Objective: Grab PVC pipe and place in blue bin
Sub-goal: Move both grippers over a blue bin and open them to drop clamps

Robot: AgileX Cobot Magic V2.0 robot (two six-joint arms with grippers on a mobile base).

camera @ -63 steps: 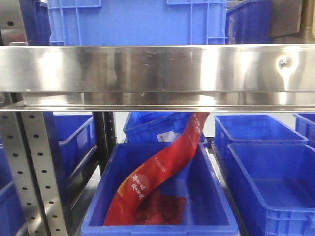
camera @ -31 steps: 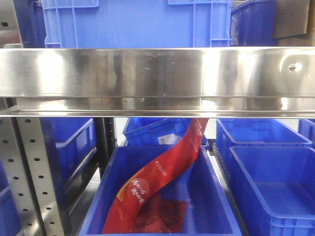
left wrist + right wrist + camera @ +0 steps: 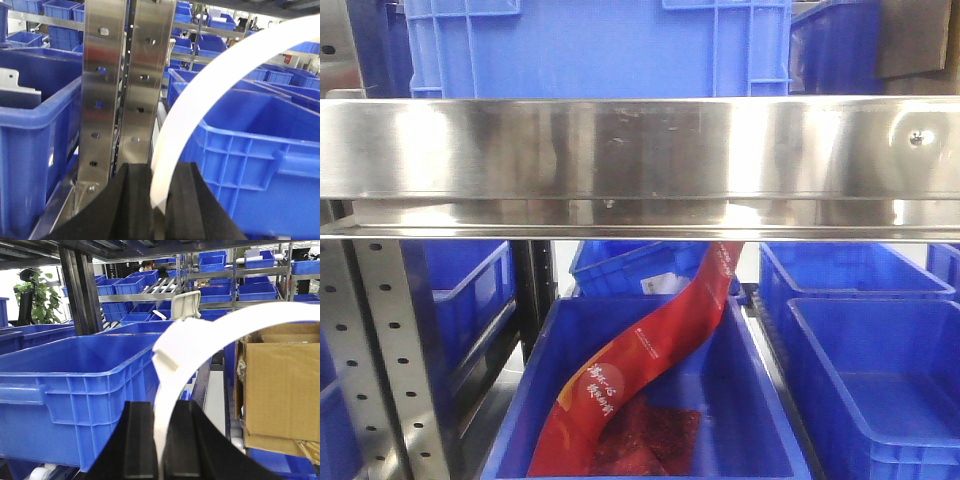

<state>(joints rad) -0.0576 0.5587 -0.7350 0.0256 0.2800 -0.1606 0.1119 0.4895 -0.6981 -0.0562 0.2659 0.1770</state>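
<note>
careful: your left gripper point(image 3: 159, 202) and right gripper point(image 3: 161, 442) each clamp the curved white pvc pipe point(image 3: 180, 115), not yet in the blue bin point(image 3: 260, 160). its arc could snag the steel upright point(image 3: 117, 85) and slip.

PVC pipe point(image 3: 215, 332) clamped in right gripper point(image 3: 161, 412), blue bin point(image 3: 75, 390) left, cardboard box point(image 3: 280, 385) right
</note>
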